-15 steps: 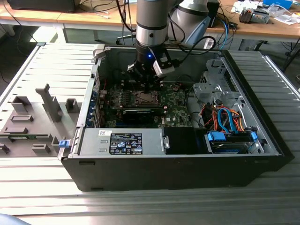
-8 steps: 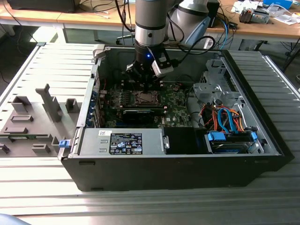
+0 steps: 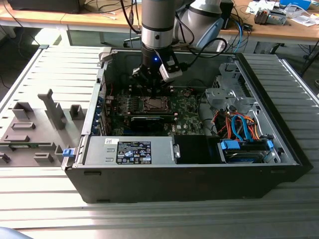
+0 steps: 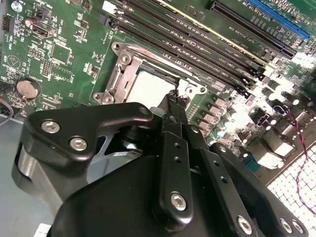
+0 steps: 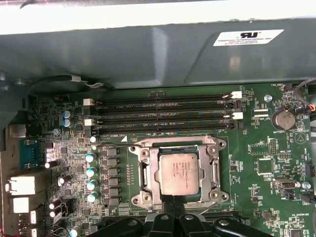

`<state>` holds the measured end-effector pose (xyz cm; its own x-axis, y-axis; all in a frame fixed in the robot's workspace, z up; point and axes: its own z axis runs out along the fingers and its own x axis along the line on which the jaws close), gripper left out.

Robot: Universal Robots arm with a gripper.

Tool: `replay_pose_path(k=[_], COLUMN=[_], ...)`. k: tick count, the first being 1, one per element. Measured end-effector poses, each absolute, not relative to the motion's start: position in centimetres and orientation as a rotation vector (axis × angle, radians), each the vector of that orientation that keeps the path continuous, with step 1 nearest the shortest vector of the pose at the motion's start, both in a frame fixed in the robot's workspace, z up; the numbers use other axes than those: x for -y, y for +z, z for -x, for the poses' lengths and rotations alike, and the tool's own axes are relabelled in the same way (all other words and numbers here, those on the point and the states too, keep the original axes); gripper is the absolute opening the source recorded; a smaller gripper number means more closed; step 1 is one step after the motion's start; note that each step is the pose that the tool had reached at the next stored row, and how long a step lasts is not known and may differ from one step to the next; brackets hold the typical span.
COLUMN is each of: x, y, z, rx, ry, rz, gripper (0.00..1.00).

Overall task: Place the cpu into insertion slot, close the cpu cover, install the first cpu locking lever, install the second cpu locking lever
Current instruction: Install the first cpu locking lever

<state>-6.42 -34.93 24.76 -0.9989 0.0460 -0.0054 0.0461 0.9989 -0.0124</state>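
The gripper (image 4: 174,95) hangs directly above the insertion slot (image 5: 178,172), its two slim fingers (image 4: 170,111) pressed together at the tips with nothing between them. In the second wrist view the closed tips sit over the edge of the socket frame nearest the memory slots (image 5: 163,114); whether they touch the metal cannot be determined.

The cpu (image 5: 178,173) lies flat and square inside the slot, silver-grey top facing up. The cpu cover (image 5: 148,170) appears lowered around it, its window framing the chip. The state of the locking levers cannot be read with certainty.

Handling notes, as judgement:
- The cpu is light, thin and rigid. Its smooth metal top offers little friction. Take hold by opposite edges only.
- The contact field under the chip is fragile; avoid side load or tilt on the seated chip.
- The cover is thin stiff sheet metal on a hinge. Push on the frame, not through the window.
- The levers are likely springy wire requiring firm, steady force.

Arm pose: in the exterior view the arm (image 3: 158,25) descends near-vertically into the open computer case (image 3: 279,169), wrist down, toward the case's rear wall. The socket lies on the motherboard (image 5: 256,197), between two banks of memory slots.
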Motion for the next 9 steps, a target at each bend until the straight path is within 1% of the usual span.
replay_pose_path(k=[9], x=[34.93], y=[24.82], z=[6.92], rx=[-3.134], ry=[-0.018], rz=[-0.072], gripper=[0.11])
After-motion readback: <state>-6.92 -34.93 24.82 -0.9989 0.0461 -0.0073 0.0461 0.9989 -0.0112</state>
